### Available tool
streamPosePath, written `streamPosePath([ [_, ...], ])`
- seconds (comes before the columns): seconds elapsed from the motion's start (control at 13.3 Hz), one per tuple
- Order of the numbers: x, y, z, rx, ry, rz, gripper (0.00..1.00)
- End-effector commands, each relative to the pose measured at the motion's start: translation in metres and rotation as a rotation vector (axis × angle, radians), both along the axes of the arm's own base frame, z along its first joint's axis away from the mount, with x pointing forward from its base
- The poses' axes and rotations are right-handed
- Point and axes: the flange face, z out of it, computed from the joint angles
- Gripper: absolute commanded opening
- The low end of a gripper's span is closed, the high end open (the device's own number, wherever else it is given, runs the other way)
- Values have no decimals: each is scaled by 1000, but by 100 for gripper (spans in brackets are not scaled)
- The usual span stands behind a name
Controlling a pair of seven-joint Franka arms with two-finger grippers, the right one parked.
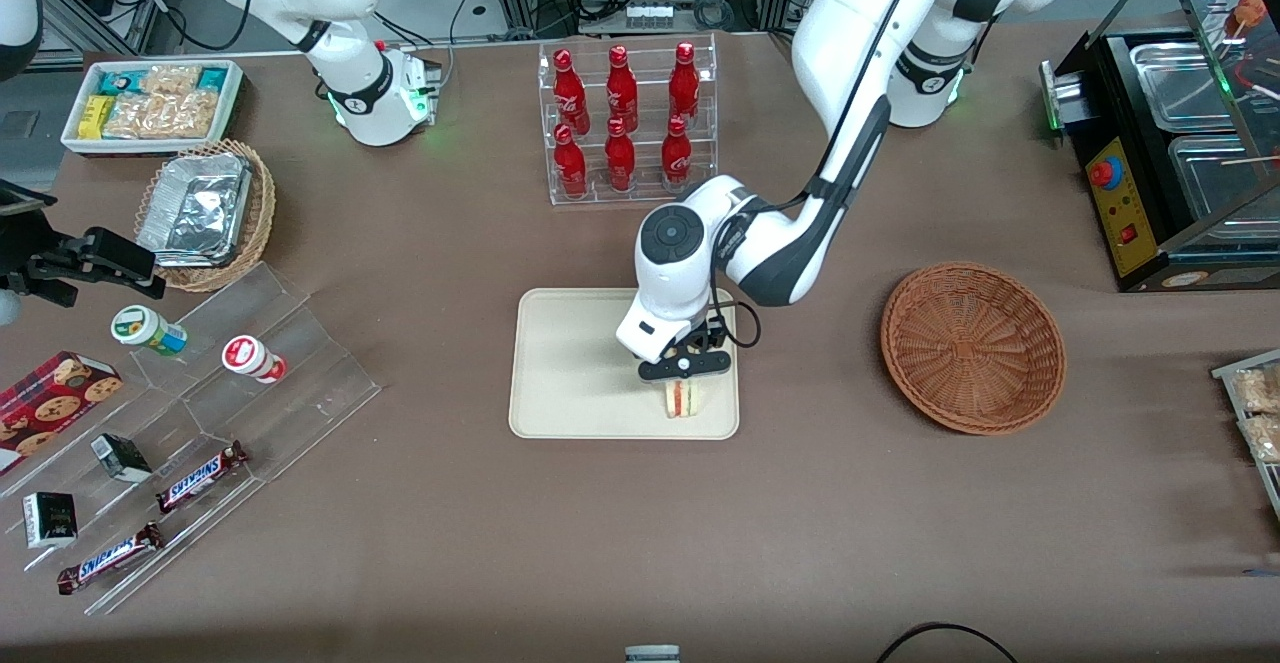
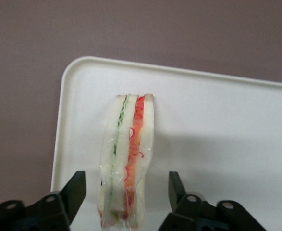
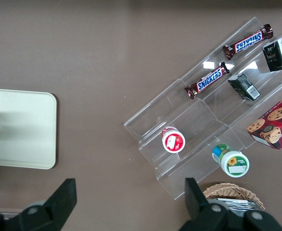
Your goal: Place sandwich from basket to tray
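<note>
The sandwich (image 1: 683, 399) stands on its edge on the cream tray (image 1: 570, 363), close to the tray's rim nearest the front camera. My left gripper (image 1: 684, 375) hangs just above it, open. In the left wrist view the wrapped sandwich (image 2: 128, 154) shows its green and red layers between the two black fingers (image 2: 76, 190), with a gap on each side, and pale tray (image 2: 217, 125) lies under it. The reddish-brown basket (image 1: 972, 346) sits empty beside the tray, toward the working arm's end of the table.
A clear rack of red bottles (image 1: 625, 123) stands farther from the front camera than the tray. Toward the parked arm's end are a stepped acrylic shelf (image 1: 260, 383) with snacks, a tan wicker basket (image 1: 205, 208) of foil containers and a white bin (image 1: 150, 103).
</note>
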Motion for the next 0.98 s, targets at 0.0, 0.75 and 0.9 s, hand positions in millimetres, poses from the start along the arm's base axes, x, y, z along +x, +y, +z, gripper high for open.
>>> streamPosePath([
  [0.0,-8,20,90,40,-6,43,100],
  [0.75,-14,197,317,73,-3,169,100],
  [0.9,-13,231,328,89,31,153,100],
])
